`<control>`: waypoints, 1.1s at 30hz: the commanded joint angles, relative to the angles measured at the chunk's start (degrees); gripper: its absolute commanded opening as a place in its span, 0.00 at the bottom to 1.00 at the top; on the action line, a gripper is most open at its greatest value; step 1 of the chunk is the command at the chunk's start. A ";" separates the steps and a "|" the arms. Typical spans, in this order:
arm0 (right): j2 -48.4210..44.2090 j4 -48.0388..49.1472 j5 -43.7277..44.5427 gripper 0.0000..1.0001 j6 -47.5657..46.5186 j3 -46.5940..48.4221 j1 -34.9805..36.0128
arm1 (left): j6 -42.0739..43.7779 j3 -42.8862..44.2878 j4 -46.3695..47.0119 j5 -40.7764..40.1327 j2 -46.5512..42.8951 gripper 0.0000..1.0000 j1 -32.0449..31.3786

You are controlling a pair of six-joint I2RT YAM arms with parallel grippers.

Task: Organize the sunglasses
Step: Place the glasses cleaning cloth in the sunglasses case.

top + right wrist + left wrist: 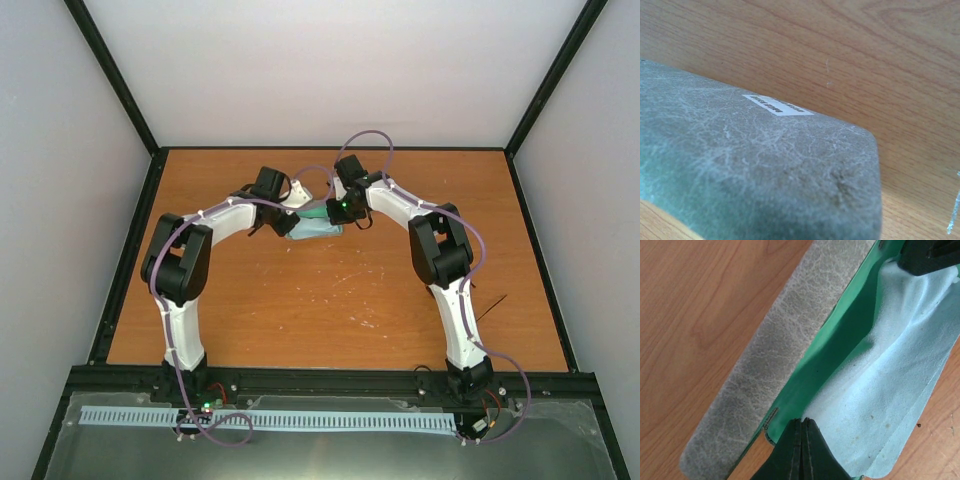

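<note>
At the bottom middle of the left wrist view, my left tool was shut. Its fingers were pressed flat together, with the tips right at the near edge of the cloth. I could not tell whether a bit of cloth was nipped between them.

The cloth lay rumpled over the green lining of the open case. Its lower right side spilled past the case onto the desk. The grey shell ran from the lower left to the upper middle of that frame.

Beyond it, at the upper right, my right tool sat at the far end of the case, touching the cloth or just above it. Its own camera showed only the grey outside of the case and a white label. That tool was closed too, though I could not tell on what, if anything.

The sunglasses showed in no view. I judged they lay under the cloth inside the case, but could not confirm it.

The step, as I read it, was tucking the cloth in before closing the case. To do it well, I needed to:
- draw the loose side in toward the lining with low, light sweeps
- keep pressure off the middle, where the lenses might be
- let the right tool steady the case so it would not slide
- fold the lid over only once no cloth crossed the rim
</note>
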 commanded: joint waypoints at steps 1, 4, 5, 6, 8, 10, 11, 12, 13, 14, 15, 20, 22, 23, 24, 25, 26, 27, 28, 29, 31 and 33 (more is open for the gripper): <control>-0.01 0.69 0.74 0.03 0.04 1.13 0.18 | 0.65 1.98 0.47 0.28 1.36 0.01 0.53; 0.11 0.86 0.53 0.03 0.22 1.22 0.18 | -0.08 1.87 0.05 0.26 1.82 0.01 0.53; 0.04 1.00 0.61 0.03 0.31 1.04 0.17 | -0.16 1.70 0.17 0.10 1.72 0.01 0.56; -0.10 1.14 0.78 0.03 0.35 0.93 0.18 | -0.17 1.38 0.35 -0.13 1.56 0.01 0.54; -0.53 1.95 1.02 0.03 0.49 0.37 0.18 | 0.06 0.80 1.25 -0.59 1.00 0.01 0.53; -0.97 2.77 1.21 0.03 0.53 -0.16 0.14 | 0.26 0.60 1.67 -0.82 0.84 0.01 0.53; -1.04 2.78 1.36 0.03 0.60 -0.11 0.18 | 0.22 0.57 1.83 -0.97 0.88 0.01 0.53; -1.09 2.97 1.50 0.03 0.68 -0.16 0.22 | 0.23 0.55 2.16 -1.12 0.87 0.01 0.53; -1.33 3.15 1.54 0.03 0.71 -0.32 0.22 | 0.17 0.67 2.37 -1.22 0.99 0.00 0.53; -1.51 3.43 1.67 0.03 0.79 -0.53 0.27 | 0.03 0.62 2.63 -1.39 0.90 0.01 0.55; -1.88 3.90 1.69 0.03 0.86 -1.07 0.27 | -0.01 0.58 3.03 -1.32 0.87 0.01 0.54; -1.43 3.97 1.11 0.04 0.78 -1.43 0.36 | -0.27 1.06 2.51 -1.09 1.28 0.03 0.53; -1.17 3.63 1.10 0.10 0.79 -1.32 0.36 | -0.52 0.95 2.10 -1.01 1.39 0.11 0.53; -1.23 3.59 1.27 0.13 0.86 -1.41 0.36 | -0.59 0.86 1.97 -1.01 1.37 0.13 0.53; -1.39 3.74 1.50 0.13 0.84 -1.47 0.36 | -0.62 0.72 1.92 -0.95 1.22 0.14 0.53; -1.66 4.02 1.70 0.13 0.94 -1.69 0.36 | -0.76 0.50 2.03 -1.04 1.11 0.15 0.53; -1.91 4.37 1.82 0.13 0.97 -1.79 0.34 | -0.83 0.35 2.13 -1.08 0.88 0.16 0.53; -2.11 4.65 1.95 0.13 0.97 -1.97 0.36 | -0.90 0.23 2.11 -1.13 0.73 0.19 0.51; -2.11 4.82 2.01 0.13 0.97 -1.88 0.36 | -0.97 0.15 2.22 -1.23 0.62 0.22 0.48; -2.20 4.85 2.11 0.13 0.97 -1.77 0.36 | -1.04 0.11 2.18 -1.26 0.53 0.23 0.45; -2.52 5.00 2.25 0.17 1.13 -1.87 0.35 | -1.28 0.05 2.14 -1.48 0.23 0.25 0.45; -3.78 5.60 2.64 0.20 1.36 -2.59 0.37 | -1.61 -0.04 2.24 -1.53 -0.26 0.31 0.45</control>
